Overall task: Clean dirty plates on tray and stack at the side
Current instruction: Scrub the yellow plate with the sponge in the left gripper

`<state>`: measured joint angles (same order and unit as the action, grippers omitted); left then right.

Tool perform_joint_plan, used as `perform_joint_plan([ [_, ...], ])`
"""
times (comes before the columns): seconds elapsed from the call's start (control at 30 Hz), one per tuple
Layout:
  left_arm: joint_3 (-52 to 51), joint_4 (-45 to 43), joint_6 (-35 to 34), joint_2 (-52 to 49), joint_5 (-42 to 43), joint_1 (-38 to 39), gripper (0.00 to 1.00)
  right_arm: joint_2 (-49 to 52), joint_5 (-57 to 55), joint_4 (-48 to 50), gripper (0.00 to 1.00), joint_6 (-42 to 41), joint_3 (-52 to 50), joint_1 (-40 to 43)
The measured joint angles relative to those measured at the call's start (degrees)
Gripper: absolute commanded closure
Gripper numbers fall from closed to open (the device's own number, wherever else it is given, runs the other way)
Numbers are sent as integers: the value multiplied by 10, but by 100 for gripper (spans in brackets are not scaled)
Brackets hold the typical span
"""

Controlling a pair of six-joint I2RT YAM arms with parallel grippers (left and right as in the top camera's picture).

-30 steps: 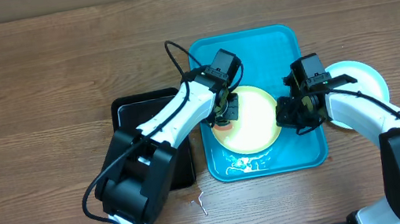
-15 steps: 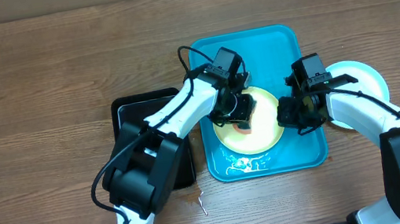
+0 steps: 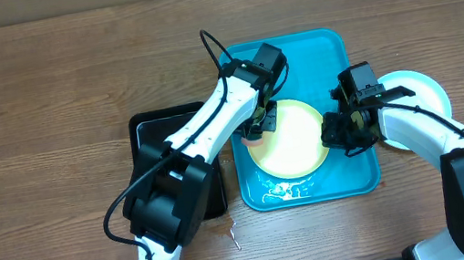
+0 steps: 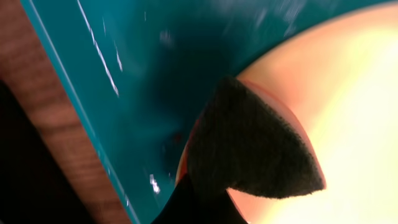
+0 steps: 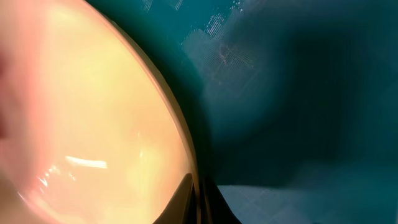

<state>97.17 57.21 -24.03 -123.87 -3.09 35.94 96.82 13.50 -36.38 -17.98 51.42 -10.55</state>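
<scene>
A pale yellow-green plate (image 3: 296, 141) lies in the turquoise tray (image 3: 321, 50). My left gripper (image 3: 261, 126) is shut on a sponge with a dark scrub face (image 4: 249, 149) and presses it on the plate's left rim (image 4: 354, 93), next to the tray floor (image 4: 155, 74). My right gripper (image 3: 336, 131) is shut on the plate's right rim, its fingers (image 5: 198, 200) pinching the edge of the plate (image 5: 81, 124) over the tray (image 5: 298, 93). A pale blue plate (image 3: 424, 87) lies on the table right of the tray, partly under my right arm. A second yellow-green plate is not in view.
A black tray (image 3: 144, 129) lies left of the turquoise tray, mostly under my left arm. A small metal bit (image 3: 233, 236) lies on the wooden table in front of it. Water glints on the turquoise tray's front part (image 3: 283, 193).
My left gripper swept the sponge right toward the plate's middle, then back to its left rim. My right gripper has held the plate's right rim without moving.
</scene>
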Motion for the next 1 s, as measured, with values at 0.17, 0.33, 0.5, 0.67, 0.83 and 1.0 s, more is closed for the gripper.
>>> perform_joint_plan([
  [0.17, 0, -61, 6, 0, 46, 8, 96, 0, 0, 0, 96, -1, 0, 0],
  [0.33, 1, -84, 7, -15, 114, 26, 96, 0, 0, 0, 96, 0, 0, 0],
  [0.5, 7, -81, 8, -46, 170, 46, 96, 0, -7, -5, 96, 0, 0, 1],
  [0.67, 10, -65, 28, -59, 273, 48, 96, 0, -9, -5, 96, 0, 0, 0],
  [0.83, 10, -18, 33, -63, 315, 50, 96, 0, -8, -5, 96, 0, 0, 0],
  [1.0, 12, 32, 27, -63, 289, 46, 96, 0, -8, -5, 96, 0, 0, 0],
])
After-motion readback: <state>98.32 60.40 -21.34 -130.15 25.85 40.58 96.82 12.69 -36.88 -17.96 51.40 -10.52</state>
